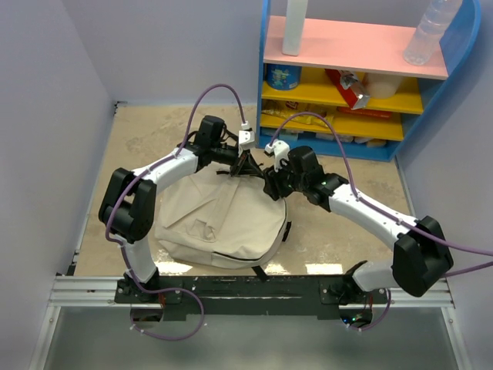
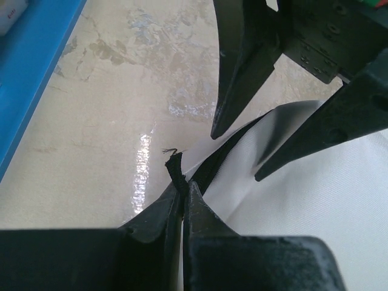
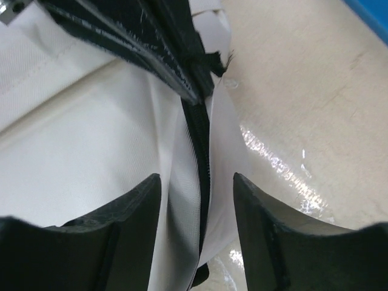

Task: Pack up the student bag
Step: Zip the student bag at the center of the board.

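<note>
The student bag [image 1: 219, 223], a large cream canvas backpack, lies on the floor between the arms. My left gripper [image 1: 245, 163] is shut on a black strap end [image 2: 174, 168] at the bag's far edge and lifts it. The strap also shows in the right wrist view [image 3: 200, 57]. My right gripper [image 1: 271, 185] is open, its jaws on either side of the bag's dark zipper line [image 3: 197, 157] and a fold of cream cloth [image 3: 91, 151]. In the left wrist view the right gripper's open fingers [image 2: 242, 66] hang just above the bag [image 2: 315, 206].
A blue shelf unit [image 1: 354, 77] with pink and yellow shelves stands at the back right, holding a clear bottle [image 1: 431, 31], a white container [image 1: 294, 27] and boxes. Its blue edge [image 2: 36, 79] shows in the left wrist view. Purple walls close in on both sides.
</note>
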### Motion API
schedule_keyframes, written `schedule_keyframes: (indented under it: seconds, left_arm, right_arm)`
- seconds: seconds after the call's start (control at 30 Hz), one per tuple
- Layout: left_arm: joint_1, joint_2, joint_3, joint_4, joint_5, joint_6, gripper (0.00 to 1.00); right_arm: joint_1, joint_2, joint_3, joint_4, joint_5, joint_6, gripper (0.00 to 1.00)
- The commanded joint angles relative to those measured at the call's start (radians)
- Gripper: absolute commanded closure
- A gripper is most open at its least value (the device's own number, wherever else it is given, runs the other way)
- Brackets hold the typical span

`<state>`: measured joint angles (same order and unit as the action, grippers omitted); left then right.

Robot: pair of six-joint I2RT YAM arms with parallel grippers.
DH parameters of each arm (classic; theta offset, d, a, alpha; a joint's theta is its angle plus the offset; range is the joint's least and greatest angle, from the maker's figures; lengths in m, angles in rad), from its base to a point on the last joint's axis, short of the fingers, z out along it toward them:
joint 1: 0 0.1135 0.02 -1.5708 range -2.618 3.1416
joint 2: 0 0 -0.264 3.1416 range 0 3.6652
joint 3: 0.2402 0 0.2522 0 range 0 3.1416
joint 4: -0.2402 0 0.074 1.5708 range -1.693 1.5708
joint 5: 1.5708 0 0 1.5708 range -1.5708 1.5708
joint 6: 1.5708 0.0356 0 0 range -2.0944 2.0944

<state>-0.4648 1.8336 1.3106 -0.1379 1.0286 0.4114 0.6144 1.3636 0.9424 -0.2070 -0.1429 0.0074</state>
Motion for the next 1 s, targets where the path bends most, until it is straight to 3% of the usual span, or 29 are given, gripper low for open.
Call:
schedule_keyframes:
  seconds: [0.0, 0.07, 0.1, 0.13, 0.3, 0.6, 0.8, 0.97]
  left_arm:
    - [-0.002, -0.060, -0.004, 0.058, 0.060, -0.023, 0.98]
    - [-0.003, -0.059, -0.001, 0.060, 0.056, -0.023, 0.98]
    - [-0.002, -0.059, -0.001, 0.063, 0.053, -0.025, 0.98]
    - [-0.003, -0.057, -0.001, 0.064, 0.044, -0.025, 0.98]
    - [0.003, -0.048, -0.004, 0.061, -0.008, 0.004, 0.98]
    - [0.132, 0.000, -0.002, 0.169, -0.098, -0.052, 0.98]
    - [0.158, -0.056, -0.019, 0.084, -0.082, -0.001, 0.97]
    - [0.179, -0.089, -0.092, 0.056, -0.228, 0.069, 0.96]
  right_arm:
    - [-0.010, -0.006, 0.009, 0.004, -0.041, 0.039, 0.62]
    - [-0.016, -0.018, 0.006, 0.024, -0.011, 0.064, 0.79]
    - [-0.021, -0.021, 0.006, 0.029, 0.003, 0.071, 0.94]
    - [-0.022, -0.034, 0.003, 0.032, 0.070, 0.094, 1.00]
    - [-0.071, -0.101, -0.051, 0.041, 0.222, 0.199, 1.00]
    - [-0.110, -0.132, -0.123, 0.003, 0.233, 0.261, 1.00]
    - [-0.133, -0.081, -0.128, -0.002, 0.270, 0.290, 1.00]
    - [-0.183, -0.086, -0.137, -0.003, 0.275, 0.335, 1.00]
